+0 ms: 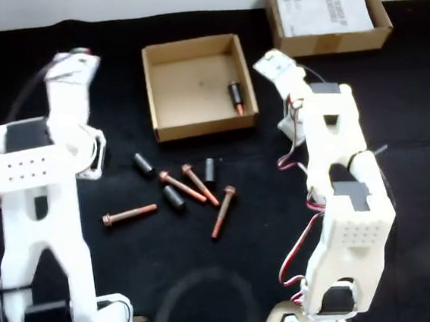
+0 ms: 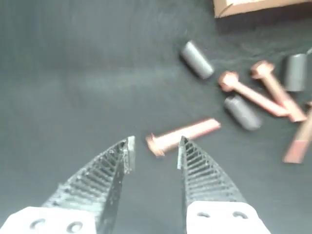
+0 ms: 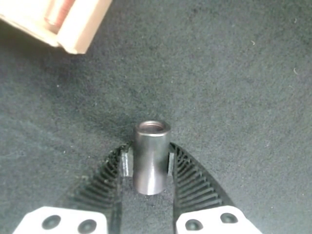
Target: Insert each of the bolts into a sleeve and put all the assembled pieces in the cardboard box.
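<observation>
Bolts (image 1: 200, 184) first: counted four loose on the black cloth (image 1: 414, 96) between the arms, with three bare sleeves (image 1: 174, 197) lying among them. Found one assembled piece (image 1: 236, 98) lying in the cardboard box (image 1: 204, 126), against its right wall.

Saw the left gripper (image 2: 155, 146) partly open, tips to either side of the head of the outlying bolt (image 2: 183, 135), which lay apart from the cluster. The tips were still well above the cloth. Judged this a line-up for a pinch near the head, leaving the shank free to enter a bore.

Saw the right gripper (image 3: 148, 157) pinching a fourth sleeve (image 3: 152, 158) around its middle, close by a corner of the box. Held it with the open end clear of the fingers (image 3: 192, 175) and unobstructed, presumably so a bolt could be pushed in from that side.

Judged the task early: one piece boxed, four pairs to go. Expected trouble mainly from shank and bore meeting off-axis, or from the sleeve twisting in the grip under the push.
</observation>
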